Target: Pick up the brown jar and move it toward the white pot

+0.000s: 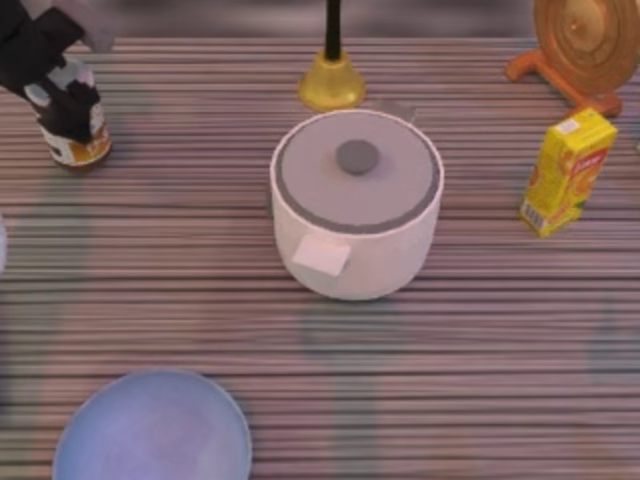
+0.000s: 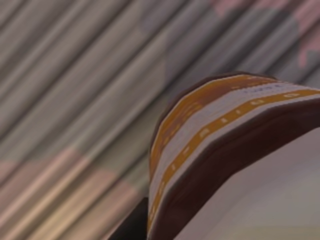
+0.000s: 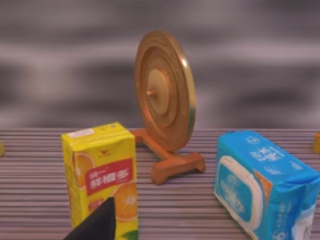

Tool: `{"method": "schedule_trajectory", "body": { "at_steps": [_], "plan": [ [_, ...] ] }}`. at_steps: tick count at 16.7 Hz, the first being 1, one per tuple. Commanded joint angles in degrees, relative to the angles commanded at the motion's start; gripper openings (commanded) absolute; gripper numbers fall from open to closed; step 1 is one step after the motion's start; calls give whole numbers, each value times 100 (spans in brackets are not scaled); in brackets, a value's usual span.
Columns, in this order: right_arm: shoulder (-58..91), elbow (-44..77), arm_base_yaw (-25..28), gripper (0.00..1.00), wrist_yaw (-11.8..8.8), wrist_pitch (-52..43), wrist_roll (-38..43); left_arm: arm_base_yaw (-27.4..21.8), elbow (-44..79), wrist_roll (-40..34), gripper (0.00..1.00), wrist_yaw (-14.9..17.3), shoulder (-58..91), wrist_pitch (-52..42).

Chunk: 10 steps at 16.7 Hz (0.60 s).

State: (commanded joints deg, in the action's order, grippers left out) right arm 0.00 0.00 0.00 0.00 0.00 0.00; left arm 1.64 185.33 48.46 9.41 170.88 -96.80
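The table is covered with thin brown and grey stripes that run from left to right, and behind its far edge the background is only a grey blur. At the far left corner stands the brown jar (image 1: pixel 76 135), a small cylinder with dark brown contents and a white-and-orange label. The left gripper (image 1: pixel 55 85) is directly over it, and its black body hides the lid and the upper part of the jar. In the left wrist view the brown jar (image 2: pixel 220 150) fills the lower right of the picture from very near, with a dark finger edge beside it, so I judge that the fingers are around the jar. However, I cannot tell if they are already closed on it or still wide.

The white pot (image 1: pixel 356 205), large and round with a grey lid, a small grey knob and a square side handle, stands in the middle of the table, well apart from the jar. I cannot tell if the jar is already off the table; in any case nearly the whole way to the right, toward the pot, is left to do.

The right arm is parked outside the top view. Its wrist camera looks at the yellow juice carton (image 3: pixel 102 172), and one dark fingertip does not show its opening.
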Motion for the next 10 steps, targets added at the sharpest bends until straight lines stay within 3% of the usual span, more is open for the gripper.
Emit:
{"method": "schedule_trajectory", "body": {
  "at_steps": [10],
  "plan": [
    [0,0,0,100,0,0,0,24,-77,6,0,-3,-72,33]
  ]
}}
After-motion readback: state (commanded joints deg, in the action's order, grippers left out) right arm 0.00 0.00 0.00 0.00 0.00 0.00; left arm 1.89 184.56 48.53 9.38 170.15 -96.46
